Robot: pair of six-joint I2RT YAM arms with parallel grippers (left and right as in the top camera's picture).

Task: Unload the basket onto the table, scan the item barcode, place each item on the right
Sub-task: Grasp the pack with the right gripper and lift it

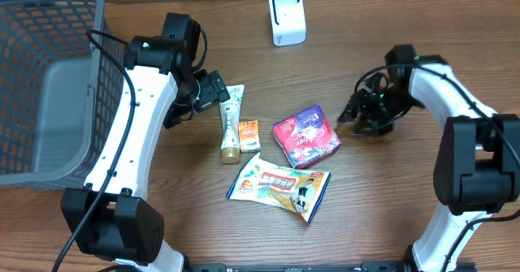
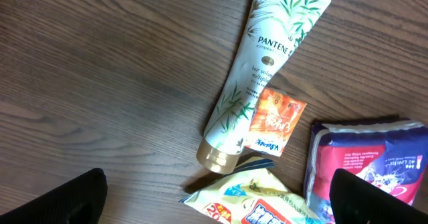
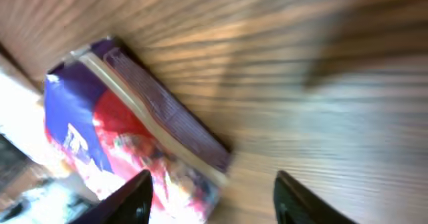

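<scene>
Several items lie mid-table: a white Pantene tube, a small orange sachet, a purple and red pack and a yellow wipes pack. At the back stands a white scanner. My left gripper hovers open by the tube's flat end, holding nothing. My right gripper is open just right of the purple pack, with the pack's end and bare wood showing between its fingers. No barcode shows on any item.
A large grey plastic basket fills the left of the table. The right arm's cables bunch above its wrist. Bare wood lies between the items and the scanner and along the front edge.
</scene>
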